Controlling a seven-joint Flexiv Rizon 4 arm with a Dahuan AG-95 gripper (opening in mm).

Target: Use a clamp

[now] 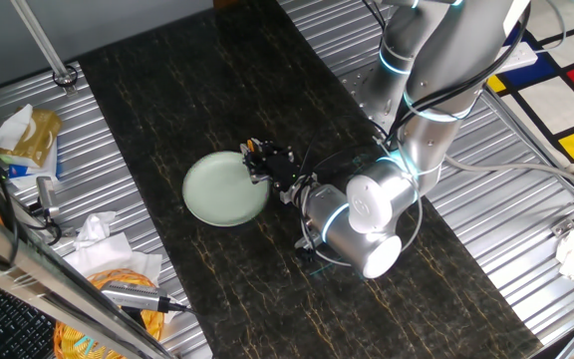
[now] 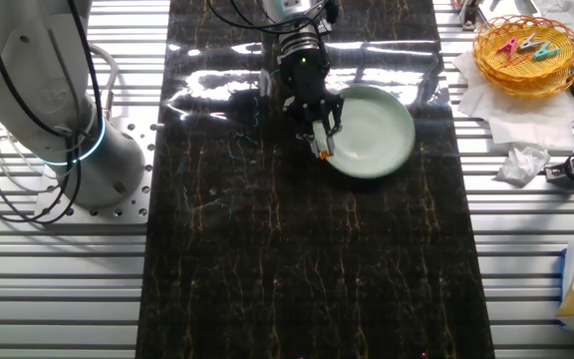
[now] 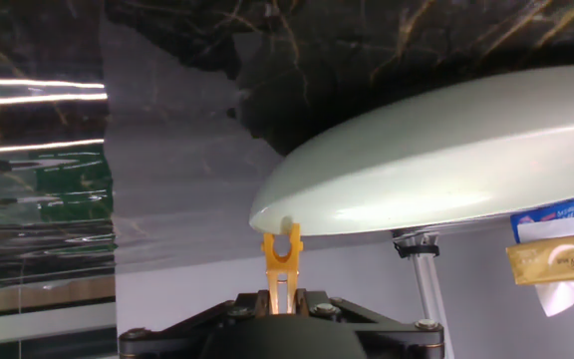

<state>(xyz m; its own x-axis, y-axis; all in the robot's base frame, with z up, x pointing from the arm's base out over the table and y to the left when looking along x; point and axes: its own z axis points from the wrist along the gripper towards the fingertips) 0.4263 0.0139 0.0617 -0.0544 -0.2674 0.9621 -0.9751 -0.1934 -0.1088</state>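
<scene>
A pale green plate lies on the dark marbled mat. My gripper reaches low over the plate's edge and is shut on a small orange clamp. In the hand view the clamp sticks straight out from between the fingers, and its forked tip touches the plate's rim. I cannot tell whether the fork grips the rim or only rests against it. In one fixed view only a speck of orange shows by the fingers.
A wicker basket holding several coloured clips stands on white tissue off the mat's corner. Crumpled tissues and a tissue pack lie on the metal table beside the mat. The arm's base stands on the other side.
</scene>
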